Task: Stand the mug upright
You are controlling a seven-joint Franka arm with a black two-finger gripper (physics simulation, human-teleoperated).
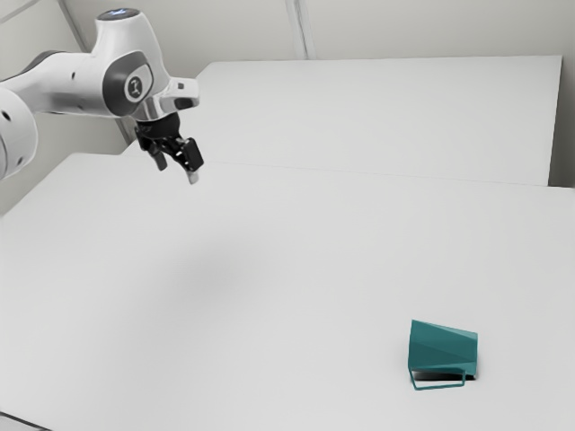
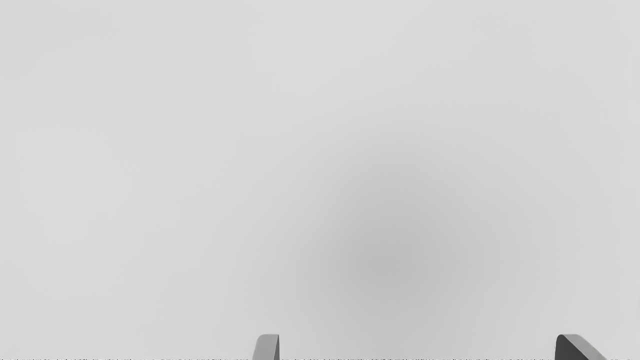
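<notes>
White worktop (image 1: 296, 269) is spreading under everything, pale wall (image 1: 431, 27) rising behind. Mug (image 1: 443, 348), teal, is lying on its side on the worktop, toward the exterior view's right and near its lower edge, handle (image 1: 440, 387) pointing toward the camera side. Can't tell which end is the mouth. Tool (image 1: 177, 172) is hanging above the worktop toward the exterior view's left, well apart from the mug. Fingers (image 2: 267, 347) are standing wide apart in the wrist view, holding nothing; a soft shadow (image 2: 385, 257) is falling on the bare surface beyond them. Progress: looking like zero. Mug isn't standing, isn't being touched. Everything is waiting to be done: reaching across, lowering, gripping, lifting a little, turning the mug onto its base, letting go, backing off. Next move is probably calling for a long travel over to the mug, then lining up with its body or rim. Risk: slanted sides could be slipping or rolling under a poor grip, and the handle could be getting in the way.
</notes>
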